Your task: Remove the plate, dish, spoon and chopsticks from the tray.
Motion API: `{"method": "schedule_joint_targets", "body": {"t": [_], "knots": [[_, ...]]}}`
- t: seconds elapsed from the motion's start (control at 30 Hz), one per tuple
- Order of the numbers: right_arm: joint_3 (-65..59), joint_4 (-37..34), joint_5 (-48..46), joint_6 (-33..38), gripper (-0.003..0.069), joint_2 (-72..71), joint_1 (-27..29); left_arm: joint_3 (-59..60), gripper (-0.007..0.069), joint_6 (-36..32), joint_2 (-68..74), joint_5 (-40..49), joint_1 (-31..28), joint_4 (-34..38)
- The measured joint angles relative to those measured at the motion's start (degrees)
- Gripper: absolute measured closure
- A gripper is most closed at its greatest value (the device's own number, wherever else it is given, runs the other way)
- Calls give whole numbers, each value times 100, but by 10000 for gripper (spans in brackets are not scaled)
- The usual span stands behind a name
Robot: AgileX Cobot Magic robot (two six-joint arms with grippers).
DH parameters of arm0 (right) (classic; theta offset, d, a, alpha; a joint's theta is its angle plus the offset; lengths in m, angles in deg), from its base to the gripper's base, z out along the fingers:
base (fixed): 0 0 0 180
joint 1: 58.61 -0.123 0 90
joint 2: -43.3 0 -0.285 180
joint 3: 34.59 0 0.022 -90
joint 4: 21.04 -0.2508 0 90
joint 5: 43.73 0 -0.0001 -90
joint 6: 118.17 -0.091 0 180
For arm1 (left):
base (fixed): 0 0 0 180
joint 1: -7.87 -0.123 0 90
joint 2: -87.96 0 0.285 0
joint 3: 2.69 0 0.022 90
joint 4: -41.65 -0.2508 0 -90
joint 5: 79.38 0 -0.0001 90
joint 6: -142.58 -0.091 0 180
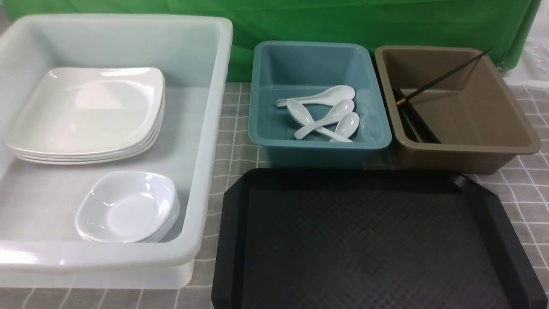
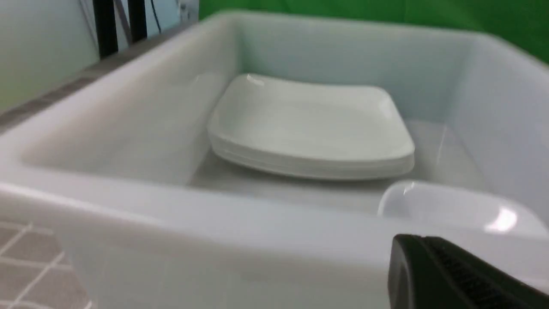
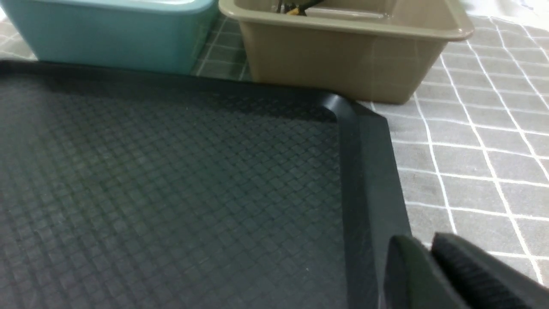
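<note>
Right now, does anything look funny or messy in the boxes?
Mostly tidy. One chopstick in the brown tub stands out: it leans up across the tub with its thin tip poking over the far rim, while the other chopsticks lie flat along the tub's left wall. The black tray has nothing on it.

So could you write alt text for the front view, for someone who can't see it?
A black tray sits bare on a grey checked cloth. Behind it, a teal tub holds four white spoons and a brown tub holds black chopsticks. To the left, a white bin holds stacked plates and small dishes.
</note>
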Motion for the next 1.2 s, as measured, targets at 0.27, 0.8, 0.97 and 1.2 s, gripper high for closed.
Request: {"method": "schedule_joint_targets", "body": {"t": [0.27, 0.8, 0.97, 1.2], "knots": [[-1, 0, 5, 0, 527, 0, 0, -1, 616, 71, -21, 106, -34, -68], [-1, 0, 5, 0, 504, 0, 0, -1, 616, 71, -21, 106, -34, -95], [-1, 0, 5, 0, 494, 0, 0, -1, 616, 82, -21, 106, -34, -95], [-1, 0, 5, 0, 477, 0, 0, -1, 616, 86, -21, 106, -34, -95]]}}
